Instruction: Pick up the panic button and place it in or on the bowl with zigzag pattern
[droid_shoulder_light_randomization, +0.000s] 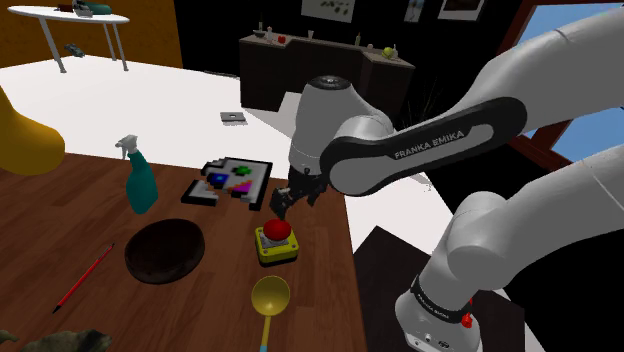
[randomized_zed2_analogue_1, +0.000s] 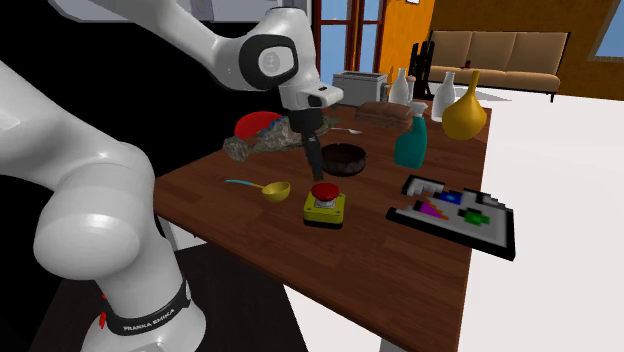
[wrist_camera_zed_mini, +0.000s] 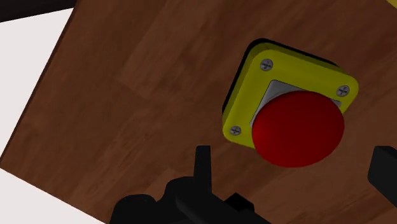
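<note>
The panic button (droid_shoulder_light_randomization: 276, 241) (randomized_zed2_analogue_1: 324, 204) (wrist_camera_zed_mini: 289, 108), a yellow box with a red dome, sits on the wooden table near its edge. My black gripper (droid_shoulder_light_randomization: 283, 203) (randomized_zed2_analogue_1: 318, 172) (wrist_camera_zed_mini: 292, 167) hangs just above it, open. In the wrist view one finger stands on each side of the red dome, neither touching it. A dark brown bowl (droid_shoulder_light_randomization: 165, 250) (randomized_zed2_analogue_1: 343, 158) rests on the table to the shoulder view's left of the button; I can make out no pattern on it.
A teal spray bottle (droid_shoulder_light_randomization: 140, 180) (randomized_zed2_analogue_1: 411, 140) and a black-framed pixel-picture board (droid_shoulder_light_randomization: 230, 182) (randomized_zed2_analogue_1: 455, 212) lie beyond the button. A yellow ladle (droid_shoulder_light_randomization: 270, 298) (randomized_zed2_analogue_1: 275, 189) lies nearer. A red pencil (droid_shoulder_light_randomization: 85, 278) lies near the bowl, and a yellow vase (randomized_zed2_analogue_1: 463, 110) stands farther off.
</note>
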